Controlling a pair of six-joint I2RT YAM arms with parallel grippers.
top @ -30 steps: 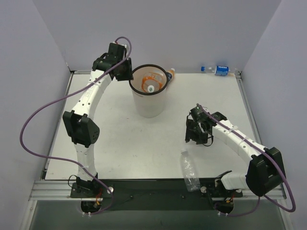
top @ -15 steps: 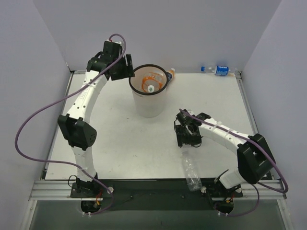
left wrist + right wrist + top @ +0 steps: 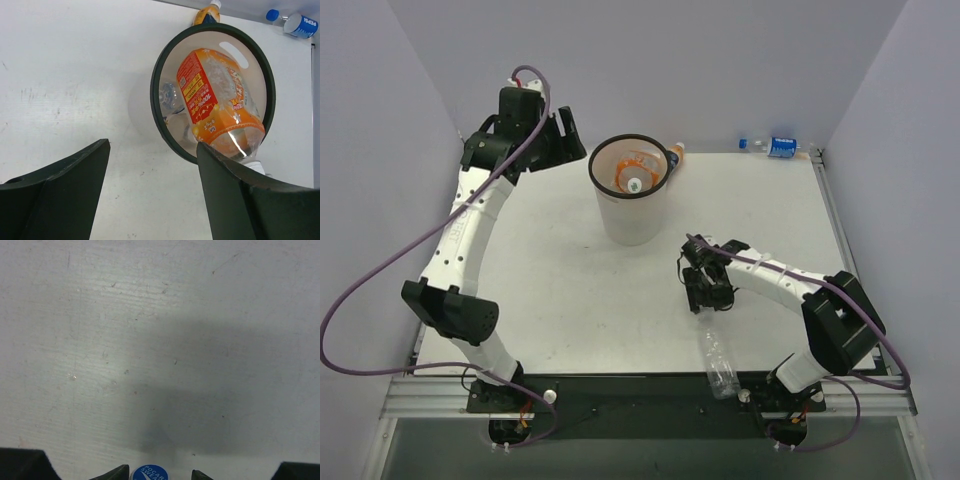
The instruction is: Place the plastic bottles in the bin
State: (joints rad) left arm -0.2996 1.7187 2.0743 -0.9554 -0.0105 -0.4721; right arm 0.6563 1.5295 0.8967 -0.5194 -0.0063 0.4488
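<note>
The bin [image 3: 632, 222] stands at the table's back middle. A wide orange bottle [image 3: 638, 170] lies in it; the left wrist view shows that bottle [image 3: 215, 105] and a clear one [image 3: 170, 97] beneath it, inside the black rim [image 3: 158, 87]. My left gripper [image 3: 563, 140] is open and empty, raised to the left of the bin. A clear bottle [image 3: 717, 355] lies at the near edge. My right gripper [image 3: 706, 292] is open over its cap end; the blue cap [image 3: 149, 474] sits between the fingertips [image 3: 117, 474].
A slim orange bottle [image 3: 675, 155] lies just behind the bin, and it also shows in the left wrist view [image 3: 207, 14]. A clear blue-labelled bottle [image 3: 782, 146] lies at the back right edge. Grey walls close in the left, back and right sides.
My left arm has swung back and to the left, away from the bin's rim. My right gripper has moved left and nearer, down to the cap end of the clear bottle.
</note>
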